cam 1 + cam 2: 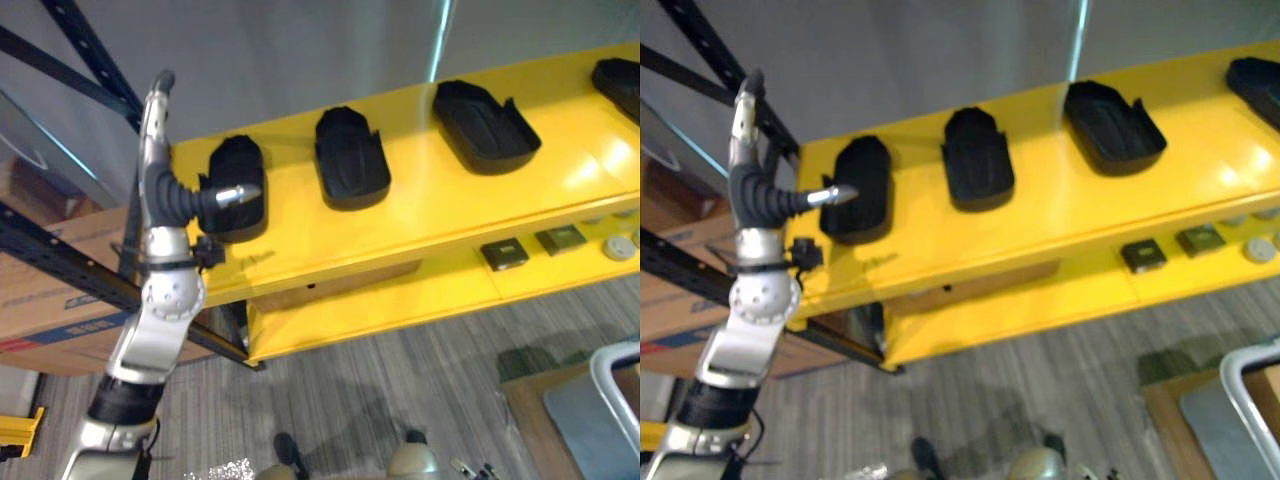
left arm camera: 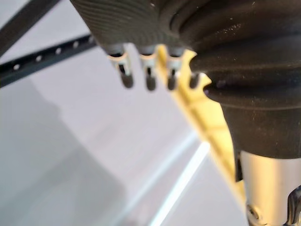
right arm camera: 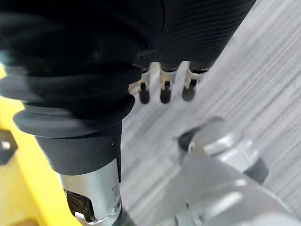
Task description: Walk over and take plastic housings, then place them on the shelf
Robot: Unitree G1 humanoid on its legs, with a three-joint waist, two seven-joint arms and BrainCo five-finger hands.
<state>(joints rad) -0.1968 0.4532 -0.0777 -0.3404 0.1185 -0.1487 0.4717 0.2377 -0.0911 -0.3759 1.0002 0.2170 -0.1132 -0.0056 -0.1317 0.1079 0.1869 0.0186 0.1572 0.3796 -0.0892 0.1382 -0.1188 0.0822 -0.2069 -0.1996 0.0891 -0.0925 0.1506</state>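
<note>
Several black plastic housings lie in a row on the yellow shelf (image 1: pixel 420 215): one at the left end (image 1: pixel 240 160), one beside it (image 1: pixel 350 157), a larger one (image 1: pixel 485 125) and one at the right edge (image 1: pixel 620 85). My left hand (image 1: pixel 165 195) is raised in front of the leftmost housing, fingers straight up and thumb pointing right across it, holding nothing. Its fingers (image 2: pixel 148 75) stand straight against the grey wall. My right hand (image 3: pixel 162 92) hangs low over the floor with relaxed fingers and nothing in it.
The lower yellow shelf carries small parts (image 1: pixel 505 253) (image 1: pixel 562 238) and a round piece (image 1: pixel 620 247). A cardboard box (image 1: pixel 50 290) sits behind dark rack beams (image 1: pixel 60 262) at left. A grey-rimmed bin (image 1: pixel 610 400) stands at lower right.
</note>
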